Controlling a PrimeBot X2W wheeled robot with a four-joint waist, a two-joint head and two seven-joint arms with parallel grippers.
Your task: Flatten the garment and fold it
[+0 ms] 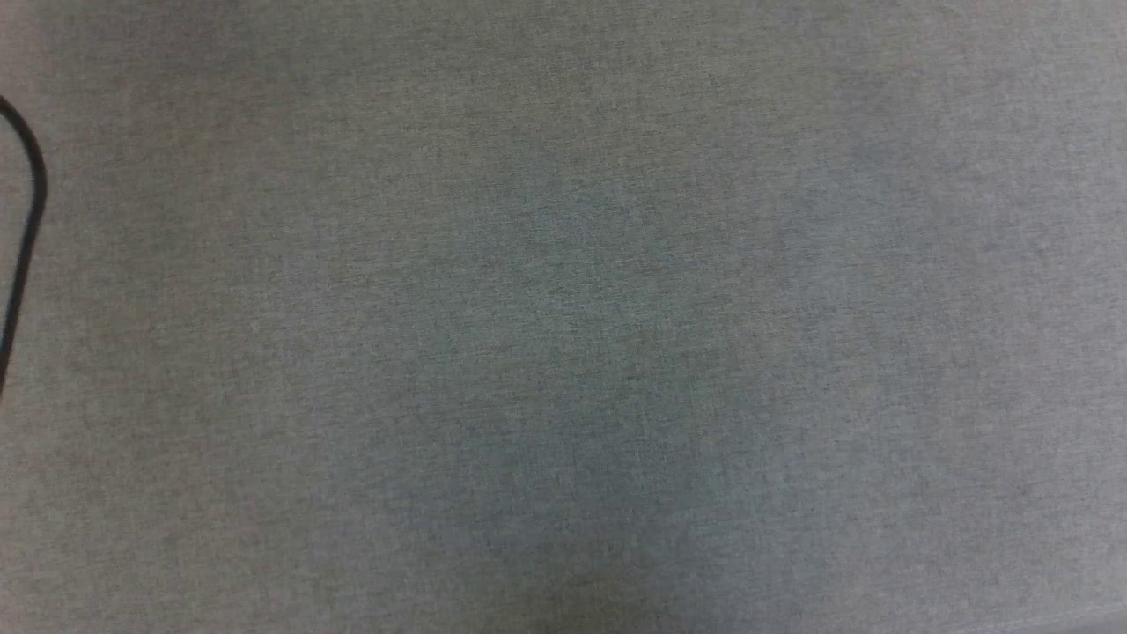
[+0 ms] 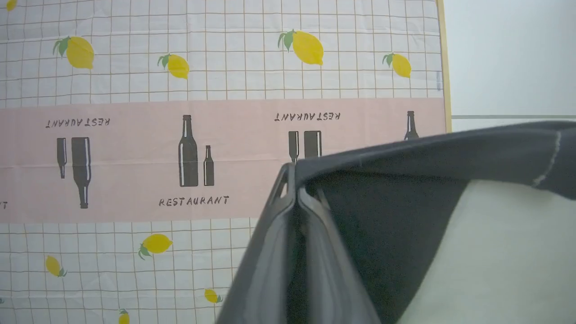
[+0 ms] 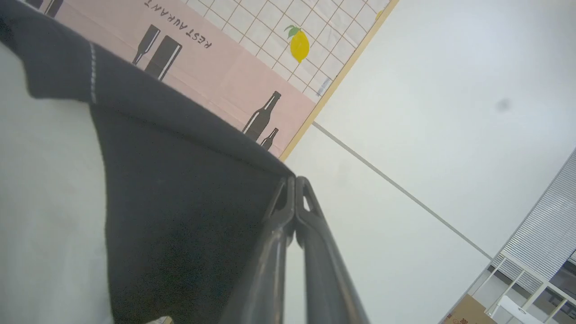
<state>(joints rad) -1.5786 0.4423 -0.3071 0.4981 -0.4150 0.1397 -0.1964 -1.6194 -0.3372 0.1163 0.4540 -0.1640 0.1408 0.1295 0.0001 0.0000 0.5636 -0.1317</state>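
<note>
Wrist views: my left claw, right claw pinched shut on black edge of garment.
Head view: grey surface, black cable. Wrist views: garment part-blocks lemon-print cloth beyond claws.

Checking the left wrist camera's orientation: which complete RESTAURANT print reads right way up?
The lower RESTAURANT print, under the upright bottle pair; both higher ones are upside down.
</note>
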